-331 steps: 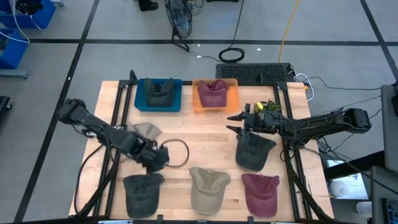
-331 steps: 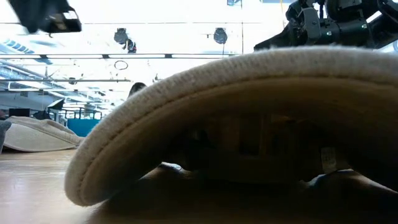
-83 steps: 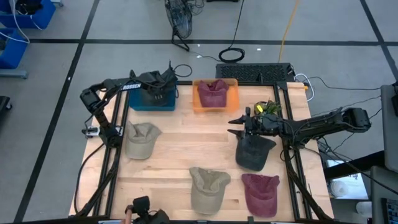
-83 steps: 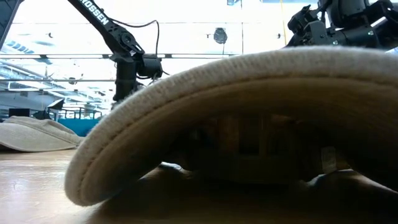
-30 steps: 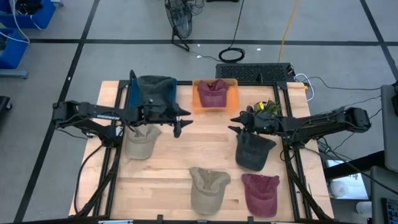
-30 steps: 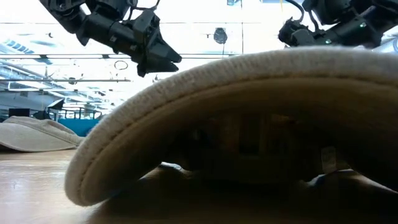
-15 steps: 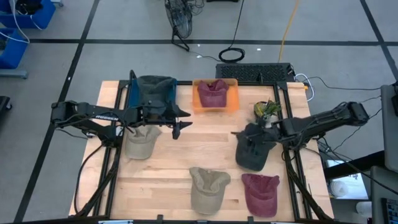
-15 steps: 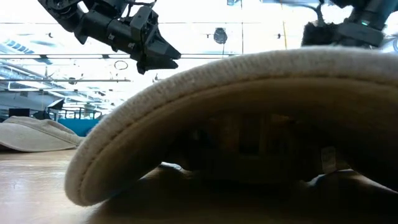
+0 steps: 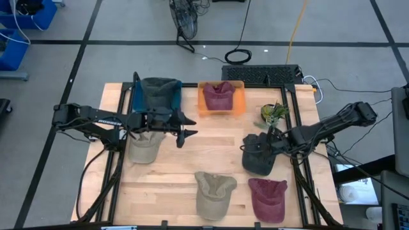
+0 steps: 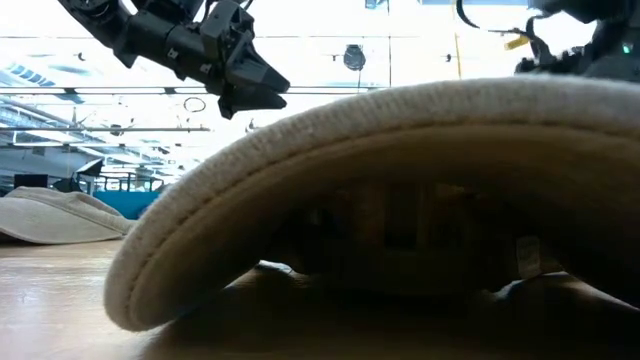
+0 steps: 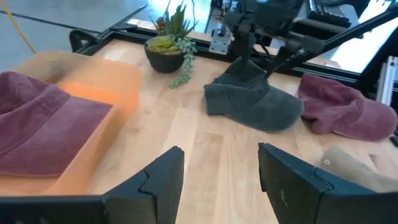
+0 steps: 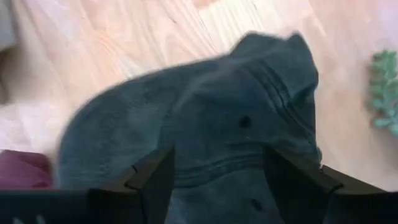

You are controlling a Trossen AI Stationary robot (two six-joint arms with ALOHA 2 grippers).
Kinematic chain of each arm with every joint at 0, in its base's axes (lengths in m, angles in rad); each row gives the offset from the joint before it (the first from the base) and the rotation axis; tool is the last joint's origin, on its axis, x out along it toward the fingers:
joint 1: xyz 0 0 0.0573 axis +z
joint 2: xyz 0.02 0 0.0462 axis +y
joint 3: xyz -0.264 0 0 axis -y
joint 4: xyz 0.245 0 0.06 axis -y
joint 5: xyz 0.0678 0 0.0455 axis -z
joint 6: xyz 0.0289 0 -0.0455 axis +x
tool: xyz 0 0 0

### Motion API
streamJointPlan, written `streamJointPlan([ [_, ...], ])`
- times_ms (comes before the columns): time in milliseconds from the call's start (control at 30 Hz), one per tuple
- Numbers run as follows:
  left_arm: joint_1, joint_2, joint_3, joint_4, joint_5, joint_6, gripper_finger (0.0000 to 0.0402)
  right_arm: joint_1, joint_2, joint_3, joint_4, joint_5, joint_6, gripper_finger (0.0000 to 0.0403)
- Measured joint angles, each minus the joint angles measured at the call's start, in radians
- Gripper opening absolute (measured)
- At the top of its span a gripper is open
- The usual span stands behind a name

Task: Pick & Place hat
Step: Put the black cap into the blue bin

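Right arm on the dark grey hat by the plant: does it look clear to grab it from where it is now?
Probably yes. The right gripper is directly above the dark grey hat, fingers open and straddling its crown in the right wrist view. Nothing lies between them; the potted plant and maroon hat sit off to the sides.

The light wooden table (image 9: 192, 153) stood on a grey concrete floor (image 9: 96, 51) crossed by dark lines; bright ceiling lights (image 10: 350, 55) glared overhead.
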Motion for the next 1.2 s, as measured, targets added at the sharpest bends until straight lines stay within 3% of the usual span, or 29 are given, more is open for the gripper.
streamJointPlan([
  [267,-0.031,0.0,0.0,-0.048,-0.002,-0.001,0.0207,0.003,0.0,-0.147,0.13,-0.057,0.044,0.0215],
  [667,-0.077,0.001,0.0,-0.067,-0.037,-0.032,0.0207,0.003,-0.081,-0.119,0.143,-0.11,0.025,0.0151],
  [900,-0.087,0.001,0.0,-0.067,-0.038,-0.032,0.0207,0.004,-0.156,-0.099,0.166,-0.135,0.029,0.0171],
  [1200,-0.089,0.001,0.0,-0.09,-0.038,-0.032,0.0207,0.074,-0.074,-0.099,0.125,-0.136,0.042,0.0223],
])
